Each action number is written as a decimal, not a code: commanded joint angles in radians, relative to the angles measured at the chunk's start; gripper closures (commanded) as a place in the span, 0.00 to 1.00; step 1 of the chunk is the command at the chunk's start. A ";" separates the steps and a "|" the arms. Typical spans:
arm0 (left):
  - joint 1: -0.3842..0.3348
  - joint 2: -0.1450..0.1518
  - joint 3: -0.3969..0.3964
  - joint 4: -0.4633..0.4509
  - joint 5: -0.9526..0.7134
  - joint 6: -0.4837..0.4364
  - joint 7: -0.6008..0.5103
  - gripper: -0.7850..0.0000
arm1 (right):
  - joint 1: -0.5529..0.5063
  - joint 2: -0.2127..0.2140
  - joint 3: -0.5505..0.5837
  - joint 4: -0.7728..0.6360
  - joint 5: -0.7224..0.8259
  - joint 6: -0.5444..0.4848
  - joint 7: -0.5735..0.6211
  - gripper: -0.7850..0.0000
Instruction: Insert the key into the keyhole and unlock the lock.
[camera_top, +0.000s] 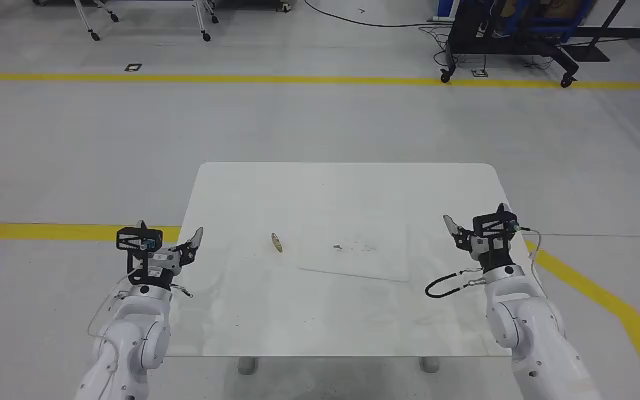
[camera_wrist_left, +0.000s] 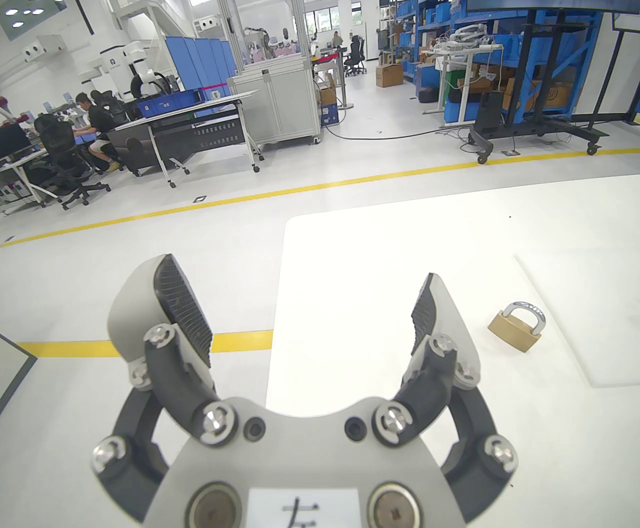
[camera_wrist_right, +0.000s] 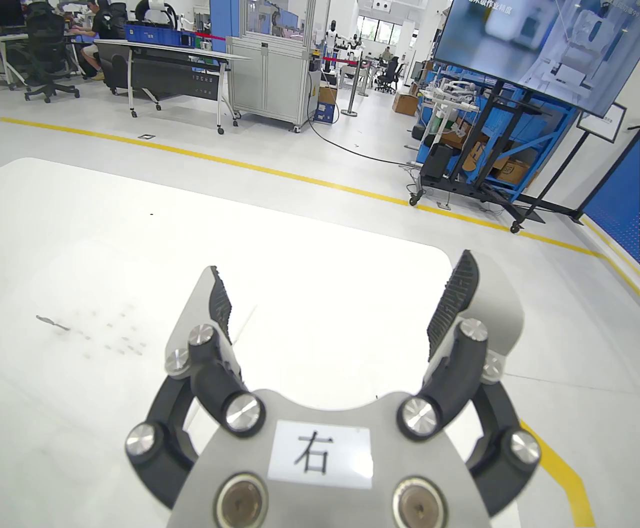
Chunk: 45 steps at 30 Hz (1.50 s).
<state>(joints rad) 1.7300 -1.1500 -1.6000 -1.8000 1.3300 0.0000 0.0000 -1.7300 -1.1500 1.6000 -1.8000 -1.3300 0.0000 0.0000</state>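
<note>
A small brass padlock (camera_top: 277, 241) with a silver shackle lies on its side on the white table (camera_top: 350, 190), left of centre. In the left wrist view the padlock (camera_wrist_left: 517, 327) rests to the right of my left gripper (camera_wrist_left: 300, 272), which is open and empty at the table's left edge (camera_top: 170, 233). A thin metal key (camera_top: 339, 246) lies flat on a pale mat (camera_top: 380, 265) near the middle. The key (camera_wrist_right: 52, 322) shows far off in the right wrist view. My right gripper (camera_wrist_right: 340, 265) stands open and empty by the table's right edge (camera_top: 477, 218).
The mat (camera_wrist_left: 590, 320) lies just right of the padlock and carries faint smudges (camera_wrist_right: 115, 335) beside the key. A black cable (camera_top: 445, 287) loops from the right arm over the table's right front. Yellow floor lines (camera_top: 300, 78) run beyond the table.
</note>
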 joint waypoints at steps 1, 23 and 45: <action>0.000 0.000 0.000 0.000 0.000 0.000 0.000 0.00 | 0.016 0.000 -0.023 0.008 0.004 -0.051 0.019 0.00; 0.000 0.000 0.000 0.000 0.000 0.000 0.000 0.00 | 0.598 -0.033 -0.421 0.650 0.197 -0.959 0.124 0.00; 0.000 0.000 0.000 0.000 0.000 0.000 0.000 0.00 | 0.903 -0.114 -0.796 0.980 -0.199 -0.940 -0.112 0.51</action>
<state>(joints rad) 1.7300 -1.1500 -1.6000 -1.8000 1.3300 0.0000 0.0000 -0.8321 -1.2601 0.8144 -0.8286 -1.5234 -0.9463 -0.1109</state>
